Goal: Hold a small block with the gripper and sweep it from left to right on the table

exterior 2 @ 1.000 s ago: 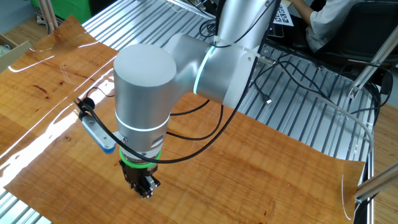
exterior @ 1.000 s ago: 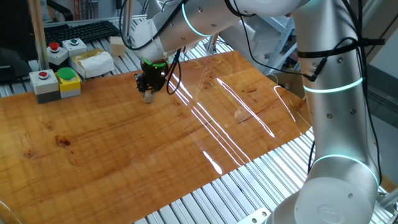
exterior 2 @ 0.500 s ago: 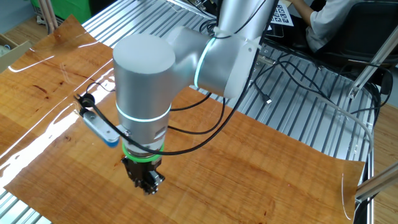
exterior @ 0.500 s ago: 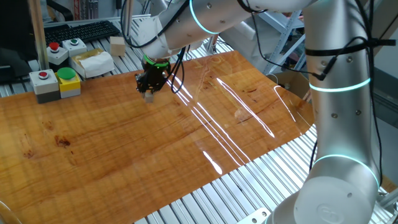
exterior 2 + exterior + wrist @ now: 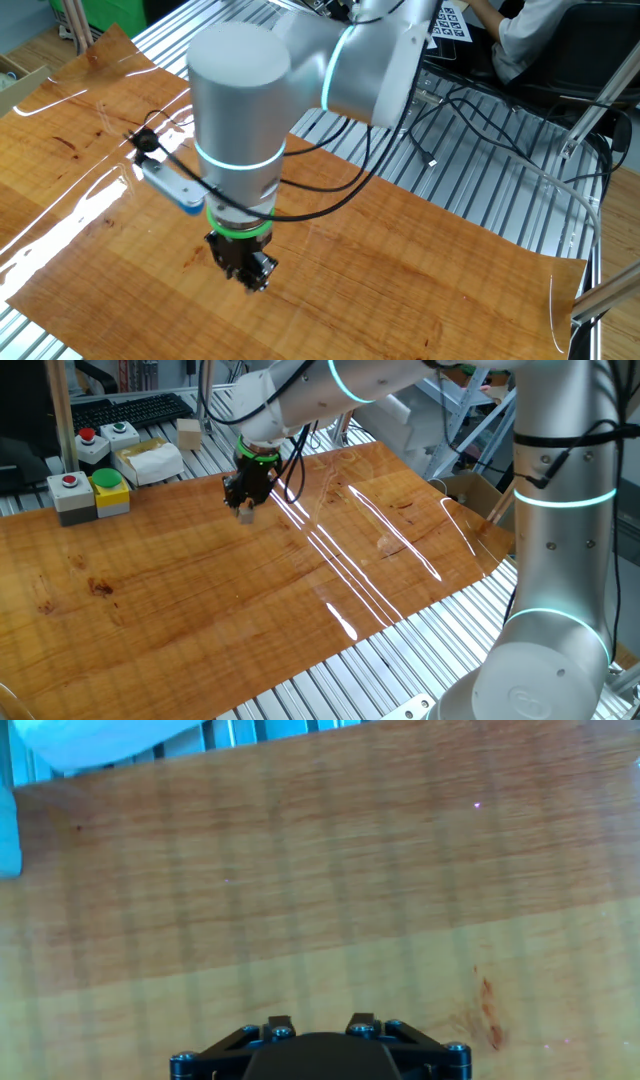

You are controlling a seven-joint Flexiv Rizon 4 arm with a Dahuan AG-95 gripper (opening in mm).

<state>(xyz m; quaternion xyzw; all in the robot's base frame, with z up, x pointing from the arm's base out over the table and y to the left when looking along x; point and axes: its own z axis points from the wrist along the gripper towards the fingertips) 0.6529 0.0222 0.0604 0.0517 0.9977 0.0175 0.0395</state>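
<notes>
The black gripper [image 5: 245, 508], with its green ring above, stands over the far middle of the reddish-brown table [image 5: 200, 590], fingertips above the board. A tiny pale small block [image 5: 245, 515] shows between those fingertips, held above the wood. In the other fixed view the gripper [image 5: 255, 280] hangs under the thick silver wrist above the table; the block cannot be made out there. The hand view shows only the claw's black body [image 5: 318, 1055] over the wood grain [image 5: 320, 900], with fingertips and block hidden.
Behind the table's left end stand a grey box with red and green buttons [image 5: 90, 493], a second button box [image 5: 105, 440], a white packet [image 5: 150, 460] and a larger pale wooden cube [image 5: 187, 433]. Ribbed aluminium slats [image 5: 400, 670] surround the board. The arm's column [image 5: 550, 560] rises at the right.
The gripper has moved a little to the right above the board with the block at its tips, and the arm's upper links have swung the same way.
</notes>
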